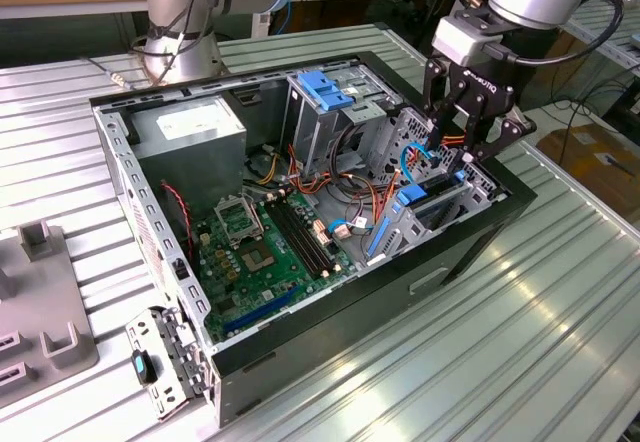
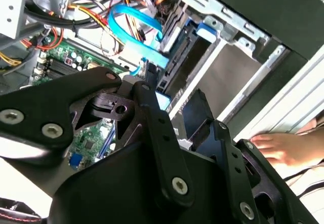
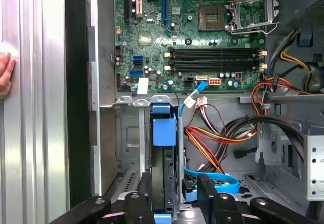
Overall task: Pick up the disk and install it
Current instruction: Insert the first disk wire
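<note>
A ribbed metal table (image 1: 540, 362) is seen under an open black computer case (image 1: 470, 252), which is laid on its side with the inside exposed. The green motherboard (image 1: 260, 252) is fixed to the case floor. A grey power supply (image 1: 190, 127) is mounted in one far corner of the case. A tall metal drive cage (image 1: 315, 127) topped by a blue bracket (image 1: 325, 87) is placed along the case's far wall.

The gripper (image 1: 462, 157) is held over the drive bay at the case corner nearest the exterior view's right. In the first wrist view its fingers (image 3: 207, 196) are seen spread apart, one on each side of the disk (image 3: 163, 127), and a gap is left on at least one side. No clamping on the disk is seen.

The disk (image 1: 415, 202) is stood on edge inside that bay of the case, with its blue rails showing, and in the second wrist view it (image 2: 177, 62) is seen just past the fingertips. A curved blue cable (image 3: 212, 181) is draped inside the case just beside the bay. A person's hand (image 3: 4, 74) is rested on the table outside the case wall.
</note>
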Robot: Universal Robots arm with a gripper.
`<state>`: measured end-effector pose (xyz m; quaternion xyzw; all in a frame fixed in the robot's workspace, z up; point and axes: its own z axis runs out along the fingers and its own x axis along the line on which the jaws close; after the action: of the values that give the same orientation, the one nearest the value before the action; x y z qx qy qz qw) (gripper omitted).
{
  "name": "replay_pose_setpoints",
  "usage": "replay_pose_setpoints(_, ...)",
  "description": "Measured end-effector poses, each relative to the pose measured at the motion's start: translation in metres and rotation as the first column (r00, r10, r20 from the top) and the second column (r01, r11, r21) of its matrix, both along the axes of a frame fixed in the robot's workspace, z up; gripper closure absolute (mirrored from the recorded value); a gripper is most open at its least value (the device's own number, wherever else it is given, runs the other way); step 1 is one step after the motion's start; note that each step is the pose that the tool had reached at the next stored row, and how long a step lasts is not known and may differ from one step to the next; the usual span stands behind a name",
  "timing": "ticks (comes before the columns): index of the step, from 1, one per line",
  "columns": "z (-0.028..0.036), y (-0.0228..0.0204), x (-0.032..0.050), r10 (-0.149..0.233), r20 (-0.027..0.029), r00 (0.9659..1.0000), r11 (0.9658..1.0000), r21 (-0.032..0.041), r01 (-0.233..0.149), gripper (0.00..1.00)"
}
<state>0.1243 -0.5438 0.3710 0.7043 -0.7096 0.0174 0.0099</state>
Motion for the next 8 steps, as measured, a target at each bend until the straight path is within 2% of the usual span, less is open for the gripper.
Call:
replay_pose_setpoints(4,-0.0046,0.0044,0.0064,0.0,0.0,1.0,1.0,-0.0036,0.0,0.51)
replay_pose_setpoints(8,-0.0108,0.0055,0.0084,0.0,0.0,1.0,1.0,-0.009,0.0,0.51)
